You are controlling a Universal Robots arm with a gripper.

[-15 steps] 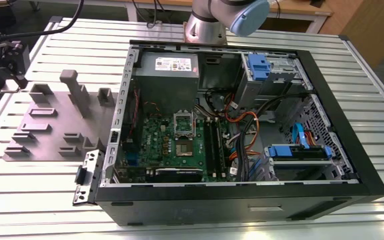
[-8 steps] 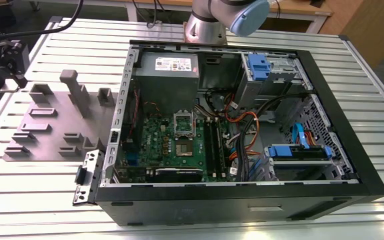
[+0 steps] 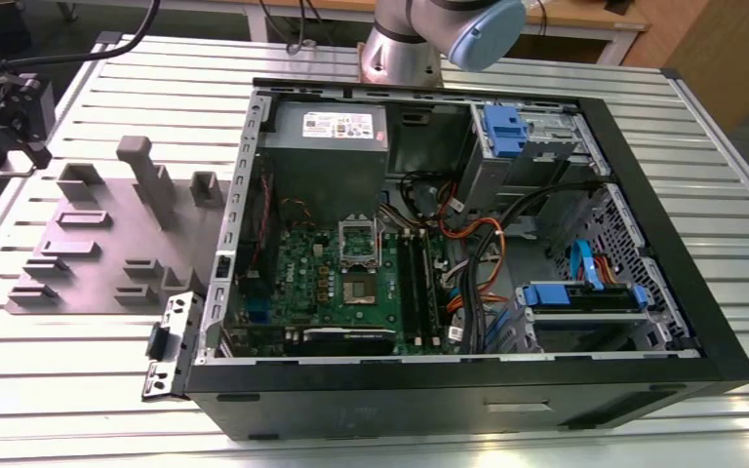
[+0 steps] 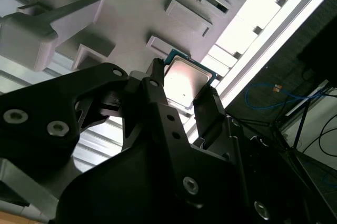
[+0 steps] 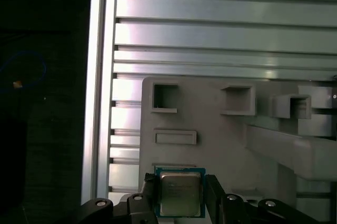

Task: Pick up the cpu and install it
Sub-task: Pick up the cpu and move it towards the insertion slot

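Slatted aluminium counter (image 5: pixel 210 34) and grey tray (image 5: pixel 210 124) lie beneath my hand (image 4: pixel 181 84), which pinches the cpu (image 5: pixel 180 192) by two opposite edges over the tray; an edge grip this slight could let it tilt or slip, causing misalignment at the motherboard socket (image 3: pixel 355 288).

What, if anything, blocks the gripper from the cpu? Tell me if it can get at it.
Yes, apparently: nothing blocks it. The gripper looks closed on the cpu, above the tray.
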